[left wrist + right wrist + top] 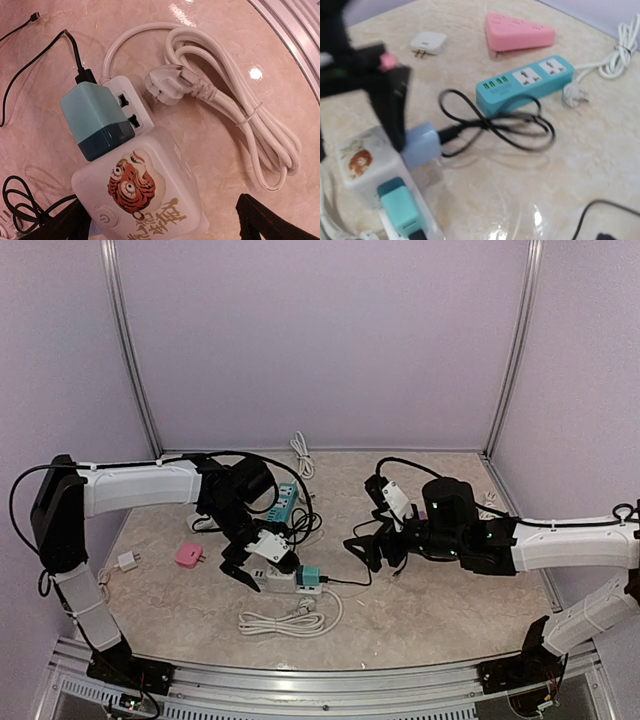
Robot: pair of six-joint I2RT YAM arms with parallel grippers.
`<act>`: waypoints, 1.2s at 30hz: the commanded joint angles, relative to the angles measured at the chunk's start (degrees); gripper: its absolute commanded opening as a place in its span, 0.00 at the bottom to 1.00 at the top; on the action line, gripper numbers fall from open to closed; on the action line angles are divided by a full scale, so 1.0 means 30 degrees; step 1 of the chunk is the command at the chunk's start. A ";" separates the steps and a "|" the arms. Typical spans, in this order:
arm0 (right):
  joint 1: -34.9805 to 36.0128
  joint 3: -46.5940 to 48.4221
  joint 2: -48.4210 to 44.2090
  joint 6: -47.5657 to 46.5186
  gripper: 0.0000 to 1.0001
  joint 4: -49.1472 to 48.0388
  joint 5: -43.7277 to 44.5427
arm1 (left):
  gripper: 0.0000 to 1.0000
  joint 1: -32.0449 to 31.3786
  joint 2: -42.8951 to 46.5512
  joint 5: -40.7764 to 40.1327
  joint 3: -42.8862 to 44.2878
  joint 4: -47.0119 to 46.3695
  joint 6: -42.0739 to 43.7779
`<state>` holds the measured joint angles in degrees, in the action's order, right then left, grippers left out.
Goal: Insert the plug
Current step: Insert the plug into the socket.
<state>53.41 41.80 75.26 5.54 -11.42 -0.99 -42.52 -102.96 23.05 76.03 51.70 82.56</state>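
Note:
A teal plug (310,577) (95,120) (400,207) with a black cable sits seated in the white power strip (280,583) (131,100). Beside it on the strip stands a white block with a tiger picture (140,190) (362,162). A light blue plug (420,145) with a black lead lies against that block. My left gripper (258,565) (165,222) is open, its dark fingers (65,225) standing apart on either side of the tiger block. To the right of the strip my right gripper (365,548) hangs open with nothing in it. Its own fingers do not show in the right wrist view.
A teal power strip (286,502) (525,82) lies behind, with black cable loops (495,125) in front of it. A pink triangular block (188,555) (517,32) and a small white adapter (127,561) (429,42) lie left. The strip's coiled white cord (290,620) (225,95) lies near the front.

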 commanded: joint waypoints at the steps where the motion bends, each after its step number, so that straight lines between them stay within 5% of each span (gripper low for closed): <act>1: 0.0261 0.0504 -0.0574 0.1934 1.00 0.0737 0.0420 | 0.99 -0.0203 0.2053 -0.1157 -0.1456 0.0814 0.0395; 10: 0.0691 0.1831 0.0016 0.3741 1.00 0.1861 0.1618 | 0.99 -0.0218 0.5039 -0.1364 -0.3509 -0.0890 -0.1760; 18: 0.0646 0.3708 0.0024 0.4983 1.00 0.5144 0.6761 | 0.99 0.1258 0.7305 -0.3326 -0.3172 0.0473 -0.5368; 27: -0.0200 0.4655 -0.0833 0.6812 0.99 0.8231 0.9171 | 0.99 0.6178 0.7477 -0.9824 -0.0179 0.3923 -1.3605; 31: -0.0537 0.4251 -0.1357 0.7402 1.00 0.8160 0.8482 | 0.99 0.9713 0.5072 -0.8785 0.1729 0.6447 -1.7390; 36: -0.0544 0.4151 -0.1461 0.7764 1.00 0.8097 0.6949 | 0.96 1.2052 0.5048 -0.7995 0.0285 0.5712 -1.8413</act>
<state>51.99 55.33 71.96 26.70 11.16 22.85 -9.37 -88.07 -2.31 80.14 64.99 34.09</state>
